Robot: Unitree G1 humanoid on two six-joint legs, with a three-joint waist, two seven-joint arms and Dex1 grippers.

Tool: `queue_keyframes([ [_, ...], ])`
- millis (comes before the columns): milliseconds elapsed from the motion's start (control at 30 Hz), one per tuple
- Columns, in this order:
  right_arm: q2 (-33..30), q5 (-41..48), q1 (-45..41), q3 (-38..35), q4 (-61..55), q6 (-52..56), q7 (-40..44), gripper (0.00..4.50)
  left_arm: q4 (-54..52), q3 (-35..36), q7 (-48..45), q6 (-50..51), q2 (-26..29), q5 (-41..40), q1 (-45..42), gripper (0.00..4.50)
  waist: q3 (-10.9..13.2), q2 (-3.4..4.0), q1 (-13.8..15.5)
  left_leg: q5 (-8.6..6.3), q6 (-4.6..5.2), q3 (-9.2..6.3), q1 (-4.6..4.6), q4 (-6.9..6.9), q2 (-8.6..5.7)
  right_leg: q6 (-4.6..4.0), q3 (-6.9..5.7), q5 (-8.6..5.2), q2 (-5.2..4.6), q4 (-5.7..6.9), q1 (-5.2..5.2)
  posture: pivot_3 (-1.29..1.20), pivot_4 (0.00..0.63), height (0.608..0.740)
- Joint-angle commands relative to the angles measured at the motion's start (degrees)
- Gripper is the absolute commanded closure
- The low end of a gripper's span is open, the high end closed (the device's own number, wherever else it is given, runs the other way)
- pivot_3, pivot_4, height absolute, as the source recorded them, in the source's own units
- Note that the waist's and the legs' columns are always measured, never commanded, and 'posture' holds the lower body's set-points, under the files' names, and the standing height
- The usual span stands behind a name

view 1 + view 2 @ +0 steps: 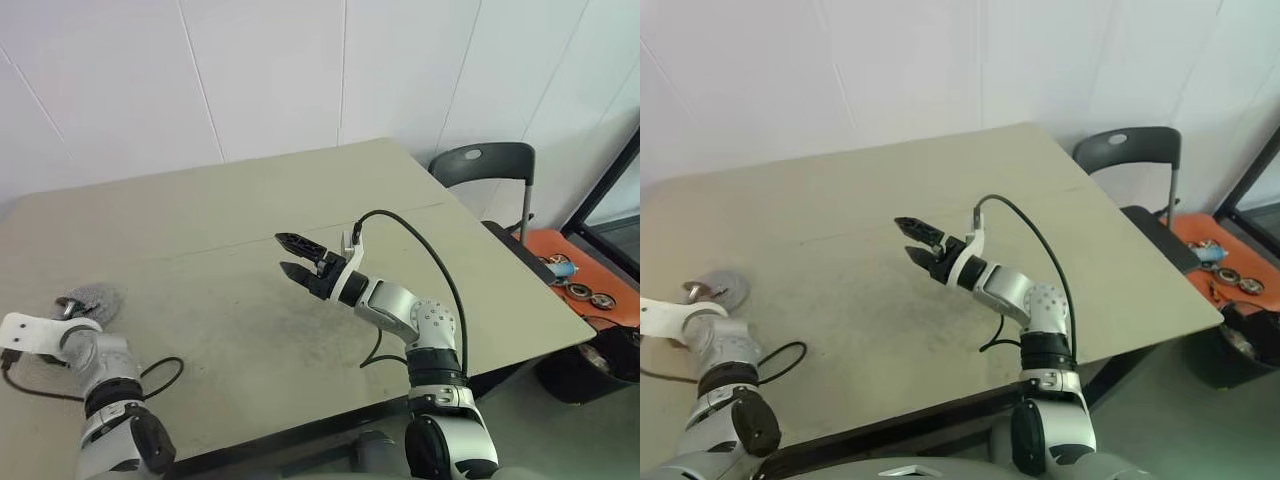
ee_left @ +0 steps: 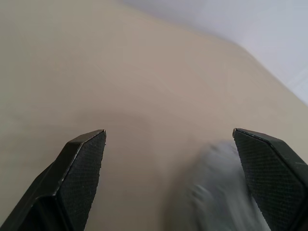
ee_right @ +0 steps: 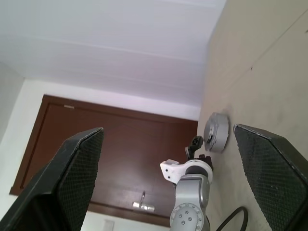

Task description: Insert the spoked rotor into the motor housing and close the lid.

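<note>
Since the round grey metal part [image 1: 722, 288] lies flat at the tabletop's [image 1: 250, 220] left edge, just beside the left tool [image 2: 168, 178], that arm is plainly the nearer one. Its fingers stand wide and empty, with the part just ahead of them, toward one finger. The right tool [image 1: 287, 256], also wide and empty, hovers well apart over mid-tabletop, pointing toward the part. It is too blurred to tell housing from lid.

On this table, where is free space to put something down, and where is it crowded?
The table is bare from the wall-side edge down to the right claw, and also between that claw and the chair. Crowded is only the robot's left edge, where the left claw stands beside a grey round part; a cable loops nearby.
</note>
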Motion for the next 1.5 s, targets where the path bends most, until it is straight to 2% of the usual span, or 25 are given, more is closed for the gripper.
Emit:
queue_keyframes([
  [33,1.27,0.32,-1.98,0.12,-0.93,0.37,1.13,0.00,-0.14,-0.92,0.52,-1.84,1.87,2.82,-0.14,0.03,-0.01,-0.01,1.03,0.00,0.00,0.00,-0.02,0.00,-0.01,0.00,0.00,0.01,0.00,-0.03,0.00,0.00,0.000,0.740],
  [133,1.29,0.20,-1.78,0.19,-1.08,0.44,1.26,0.00,-1.72,-2.08,-5.06,-2.81,2.17,2.81,-0.61,0.03,-0.01,-0.03,2.04,0.00,-0.01,-0.02,-0.11,0.00,-0.03,0.00,-0.04,0.01,-0.04,-0.08,-0.04,0.00,0.000,0.740],
  [267,1.30,0.06,-1.52,0.19,-1.35,0.55,1.36,0.00,-8.28,-8.44,-20.30,-5.36,2.07,4.20,-0.95,0.03,-0.04,-0.08,2.61,0.11,-0.20,-0.12,-0.64,0.11,-0.04,-0.08,-0.17,0.06,-0.05,-0.07,-0.41,0.00,0.000,0.740],
  [533,1.30,-0.63,-1.56,-0.15,-1.24,0.77,1.61,0.00,-10.49,-15.02,-33.55,-2.38,2.32,5.23,-1.40,0.03,-0.02,-0.04,1.77,0.04,-0.08,-0.06,-0.72,0.11,-0.07,-0.12,-0.15,0.09,-0.09,-0.07,-0.54,0.00,0.000,0.740],
  [633,1.39,-0.86,-1.54,-0.27,-1.26,0.69,1.49,0.00,-10.53,-15.18,-34.14,-1.98,2.16,5.32,-1.14,0.62,-0.02,-0.05,1.93,0.05,-0.08,-0.09,-0.74,0.11,-0.05,-0.12,-0.15,0.09,-0.07,-0.06,-0.56,0.00,0.000,0.740],
  [1000,1.52,-0.96,-1.49,-0.32,-1.30,0.85,1.36,0.00,-7.23,-14.00,-24.22,-1.13,4.77,10.47,-0.58,4.26,-0.02,-0.05,2.07,0.04,-0.08,-0.10,-0.74,0.12,-0.06,-0.11,-0.15,0.09,-0.08,-0.07,-0.56,0.00,0.000,0.740],
  [1033,1.52,-0.97,-1.54,-0.33,-1.25,0.86,1.35,0.00,-6.53,-14.13,-23.35,0.13,4.93,10.75,-0.71,4.48,-0.02,-0.04,2.09,0.04,-0.08,-0.10,-0.74,0.12,-0.06,-0.11,-0.15,0.09,-0.08,-0.07,-0.56,0.00,0.000,0.740],
  [1300,1.53,-1.18,-1.68,-0.34,-1.26,0.77,1.13,0.00,-0.72,-16.20,-16.14,16.55,4.33,13.13,-2.57,4.48,-0.04,0.04,2.22,0.04,-0.08,-0.11,-0.70,0.12,-0.09,-0.09,-0.16,0.10,-0.10,-0.06,-0.50,0.00,0.000,0.740],
  [1500,1.52,-1.52,-1.66,-0.41,-1.37,0.62,1.24,0.00,-1.45,-16.46,-15.02,20.07,3.04,13.23,-3.33,4.48,-0.12,0.44,2.11,0.05,-0.08,-0.10,-0.60,0.12,-0.10,-0.08,-0.16,0.11,-0.12,0.00,-0.44,0.00,0.000,0.740],
])
